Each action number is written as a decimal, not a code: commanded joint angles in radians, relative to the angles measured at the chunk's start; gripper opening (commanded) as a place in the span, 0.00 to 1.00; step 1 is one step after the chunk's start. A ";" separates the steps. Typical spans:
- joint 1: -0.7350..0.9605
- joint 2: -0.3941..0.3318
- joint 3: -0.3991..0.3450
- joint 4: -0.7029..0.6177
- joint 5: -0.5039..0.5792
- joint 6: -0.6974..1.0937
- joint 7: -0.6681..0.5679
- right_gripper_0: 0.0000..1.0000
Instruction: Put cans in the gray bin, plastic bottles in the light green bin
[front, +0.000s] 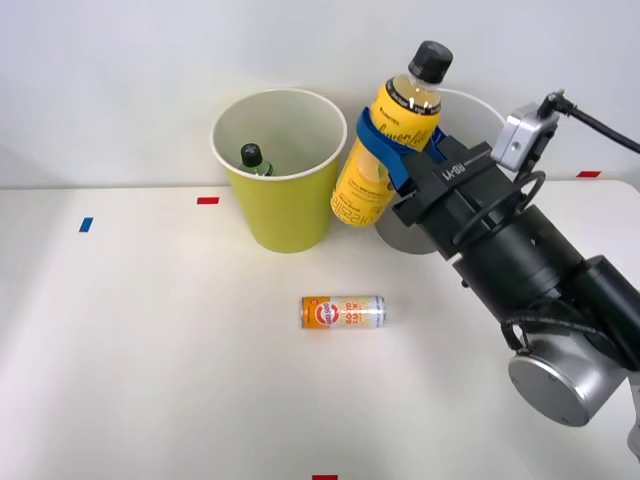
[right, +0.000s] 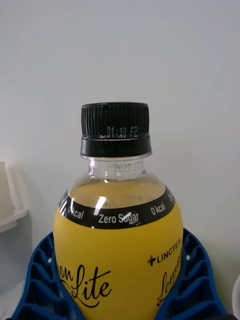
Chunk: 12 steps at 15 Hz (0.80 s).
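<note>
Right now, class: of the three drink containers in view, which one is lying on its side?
The orange and silver can, flat on the white table. The yellow bottle is held aloft by the right gripper, and the greenish bottle sits inside the light green bin.

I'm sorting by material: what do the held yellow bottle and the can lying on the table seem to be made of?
The yellow bottle looks like clear glossy plastic: see-through neck above the yellow drink, ribbed black screw cap. The can looks like thin printed metal, probably aluminium: a slim cylinder with a silvery sheen beside the orange print.
</note>
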 joint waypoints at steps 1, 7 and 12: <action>-0.086 0.082 -0.047 0.000 -0.016 0.140 -0.020 0.00; -0.324 0.261 -0.057 0.280 -0.002 0.167 -0.012 0.00; -0.448 0.324 -0.050 0.434 0.015 0.163 0.009 0.00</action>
